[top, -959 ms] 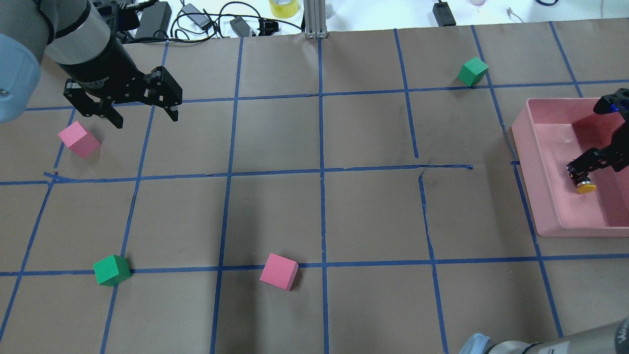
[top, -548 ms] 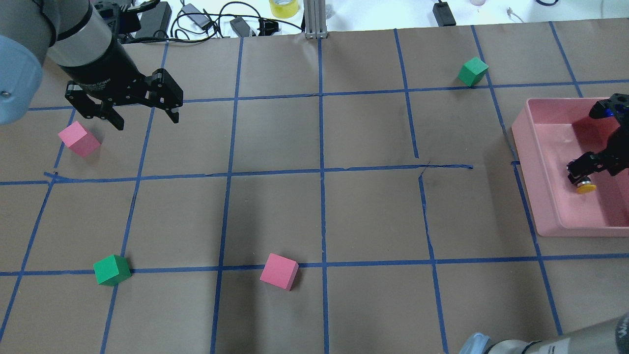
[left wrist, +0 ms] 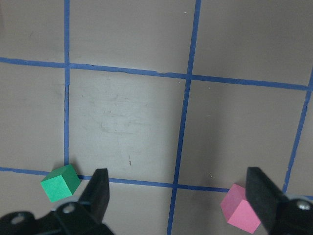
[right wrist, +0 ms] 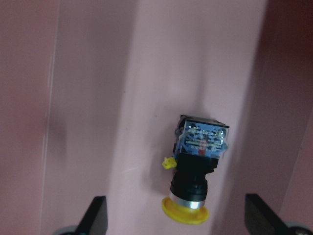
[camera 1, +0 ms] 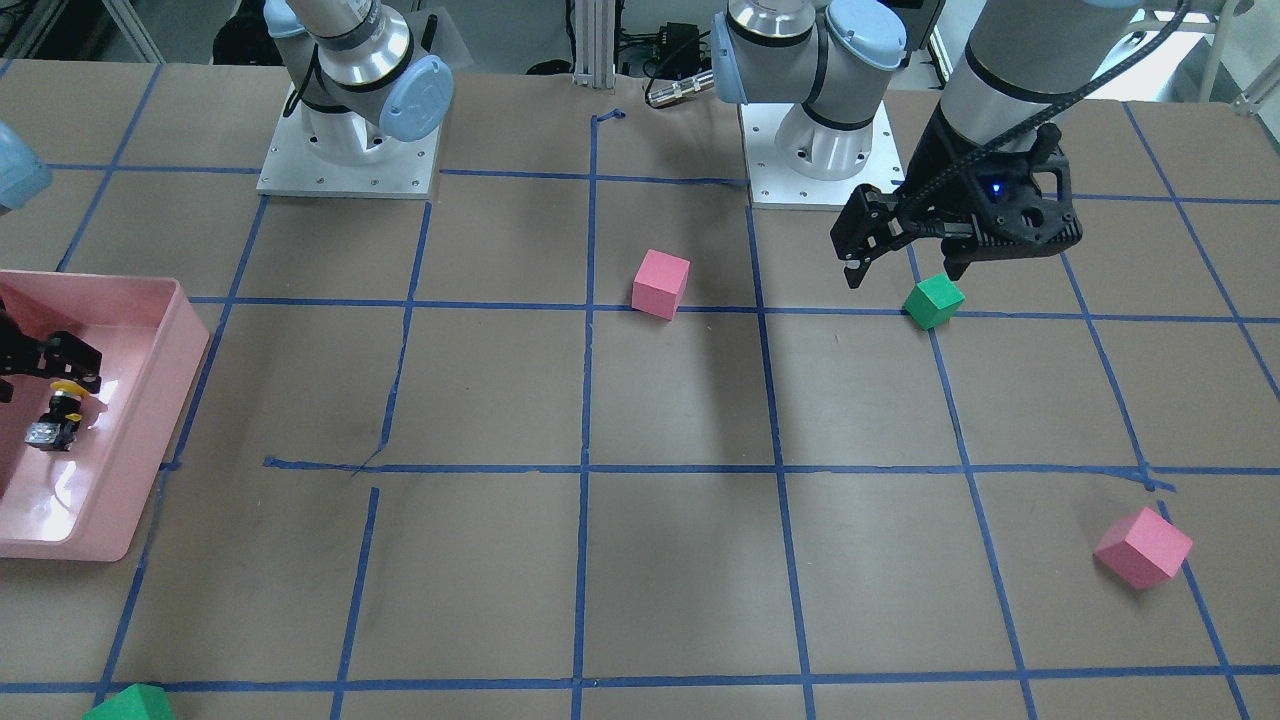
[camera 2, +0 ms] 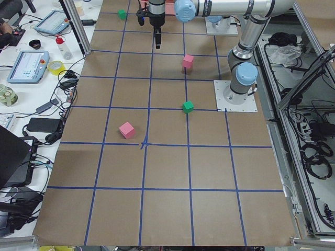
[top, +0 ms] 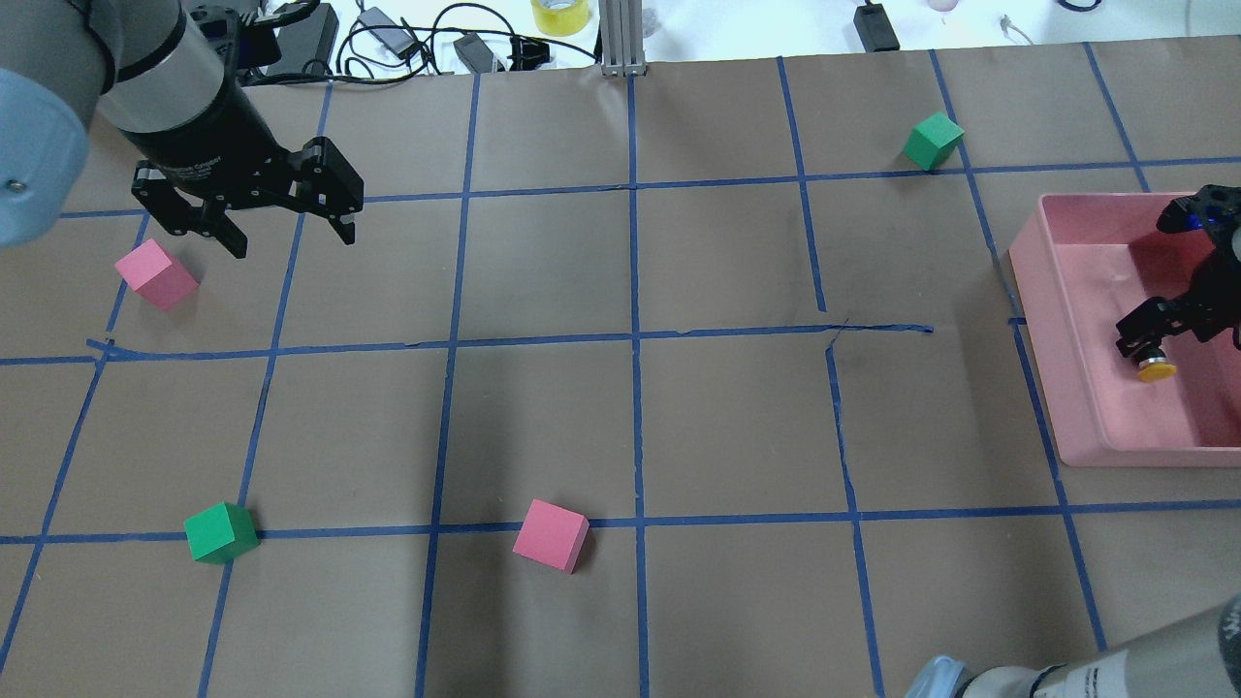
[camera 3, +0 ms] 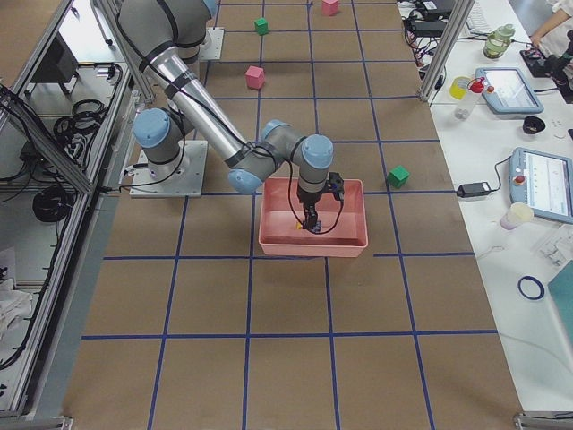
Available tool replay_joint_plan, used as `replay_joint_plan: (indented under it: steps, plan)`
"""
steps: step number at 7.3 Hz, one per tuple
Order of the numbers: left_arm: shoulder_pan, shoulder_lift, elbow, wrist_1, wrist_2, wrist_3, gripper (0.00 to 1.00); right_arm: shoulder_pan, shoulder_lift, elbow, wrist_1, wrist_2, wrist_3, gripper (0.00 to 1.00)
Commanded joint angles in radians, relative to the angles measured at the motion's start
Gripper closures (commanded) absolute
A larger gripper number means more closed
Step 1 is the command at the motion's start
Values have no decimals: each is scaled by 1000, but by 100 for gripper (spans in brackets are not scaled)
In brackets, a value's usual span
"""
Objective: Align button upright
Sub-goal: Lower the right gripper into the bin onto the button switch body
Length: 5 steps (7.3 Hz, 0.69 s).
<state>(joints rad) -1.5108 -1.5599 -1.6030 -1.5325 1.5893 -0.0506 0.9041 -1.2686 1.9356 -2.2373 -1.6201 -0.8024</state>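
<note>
The button [right wrist: 198,166] lies on its side on the floor of the pink bin [top: 1042,320]. Its yellow cap [top: 1156,368] points toward the robot and its clear base points away. My right gripper [right wrist: 177,218] hangs open just above it, a finger on either side of the cap, touching nothing. The front-facing view shows the same button [camera 1: 55,415] under the black fingers [camera 1: 60,355]. My left gripper [top: 291,240] is open and empty above the table at the far left.
A pink cube [top: 155,274] sits just below the left gripper. A green cube [top: 220,532] and another pink cube [top: 550,535] lie near the front. A second green cube [top: 933,141] is at the back right. Cables lie along the far edge.
The right gripper has shifted slightly over the button, which stays where it was. The left gripper has not moved.
</note>
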Motion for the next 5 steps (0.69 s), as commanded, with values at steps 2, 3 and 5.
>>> replay_joint_plan:
  steps: [2,3,5]
  plan:
    - [0,0,0,-1,0,0,0,12,12,0,-18,41,87,0]
    - [0,0,-2,-1,0,0,0,13,14,2,-18,45,86,0]
    - [0,3,-15,2,0,0,0,13,23,2,-27,48,89,0]
